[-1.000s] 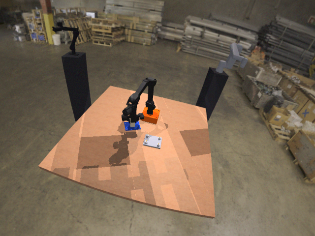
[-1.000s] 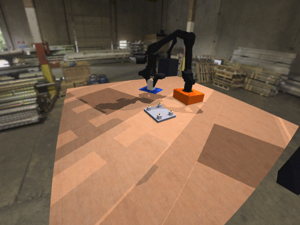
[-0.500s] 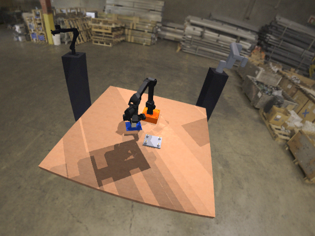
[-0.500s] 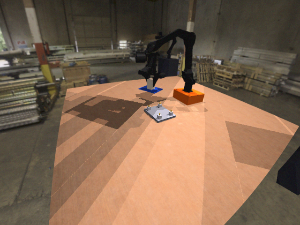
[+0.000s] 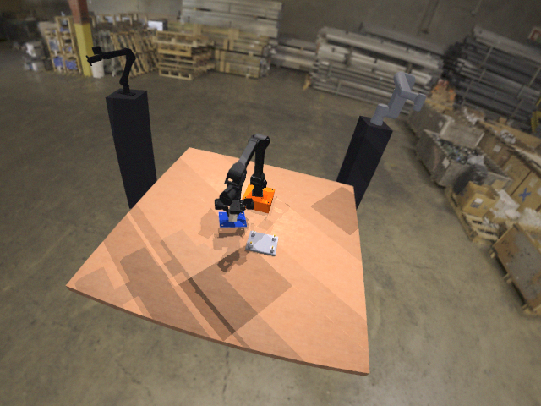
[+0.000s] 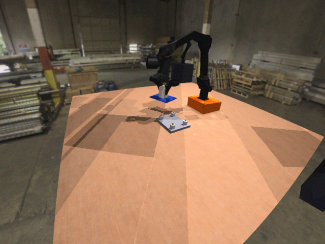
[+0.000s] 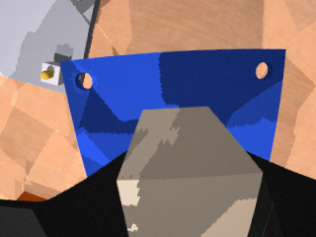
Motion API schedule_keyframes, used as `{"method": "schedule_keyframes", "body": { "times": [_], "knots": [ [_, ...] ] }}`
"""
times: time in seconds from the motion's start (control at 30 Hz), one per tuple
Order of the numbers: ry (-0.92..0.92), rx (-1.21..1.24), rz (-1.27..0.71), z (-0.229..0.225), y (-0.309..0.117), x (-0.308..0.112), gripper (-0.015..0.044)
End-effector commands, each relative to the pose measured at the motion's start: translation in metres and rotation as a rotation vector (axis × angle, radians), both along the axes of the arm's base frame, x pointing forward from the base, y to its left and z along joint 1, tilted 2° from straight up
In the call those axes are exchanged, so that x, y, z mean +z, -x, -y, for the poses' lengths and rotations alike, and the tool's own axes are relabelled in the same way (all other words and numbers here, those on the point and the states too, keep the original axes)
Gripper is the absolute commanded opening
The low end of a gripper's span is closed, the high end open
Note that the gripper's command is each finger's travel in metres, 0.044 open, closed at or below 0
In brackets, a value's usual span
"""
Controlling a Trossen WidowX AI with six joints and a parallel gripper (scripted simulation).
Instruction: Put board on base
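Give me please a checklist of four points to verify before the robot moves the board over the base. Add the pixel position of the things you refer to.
1. Gripper (image 5: 233, 208) (image 6: 164, 88) closed on the handle (image 5: 232, 216) (image 6: 162, 92) (image 7: 190, 163): ok.
2. Blue board (image 5: 226, 220) (image 6: 155, 97) (image 7: 123, 84) lifted off the table (image 5: 305, 305) (image 6: 118, 183) (image 7: 197, 25): ok, its shadow lies apart from it.
3. Four gold pins standing on the grey base (image 5: 262, 243) (image 6: 173, 122) (image 7: 25, 30): ok.
4. Corner holes lined up with the pins: not ok, the board is beside the base.

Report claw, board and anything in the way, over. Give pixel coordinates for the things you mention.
Claw (image 5: 233, 211) (image 6: 163, 89) shut on the handle (image 6: 163, 92) (image 7: 190, 173). Blue board (image 5: 226, 219) (image 6: 155, 96) (image 7: 123, 89) held above the table (image 5: 314, 305) (image 6: 126, 183), not on the grey base (image 5: 262, 243) (image 6: 171, 122) (image 7: 30, 35). No obstruction seen between board and base.
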State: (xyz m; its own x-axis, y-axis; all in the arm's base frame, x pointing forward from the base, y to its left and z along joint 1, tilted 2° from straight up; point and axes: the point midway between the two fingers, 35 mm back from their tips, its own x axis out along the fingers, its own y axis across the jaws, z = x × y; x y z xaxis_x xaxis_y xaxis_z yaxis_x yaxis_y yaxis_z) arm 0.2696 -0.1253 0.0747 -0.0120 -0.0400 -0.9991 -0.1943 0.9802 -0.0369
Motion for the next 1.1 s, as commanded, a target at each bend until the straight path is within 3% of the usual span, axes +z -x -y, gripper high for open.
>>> {"method": "schedule_keyframes", "body": {
  "times": [0.0, 1.07],
  "knots": [
    [0.004, -0.019, 0.006, -0.007, -0.007, 0.001, 0.0],
    [-0.012, -0.173, 0.021, -0.074, -0.047, 0.001, 0.0]
  ]
}}
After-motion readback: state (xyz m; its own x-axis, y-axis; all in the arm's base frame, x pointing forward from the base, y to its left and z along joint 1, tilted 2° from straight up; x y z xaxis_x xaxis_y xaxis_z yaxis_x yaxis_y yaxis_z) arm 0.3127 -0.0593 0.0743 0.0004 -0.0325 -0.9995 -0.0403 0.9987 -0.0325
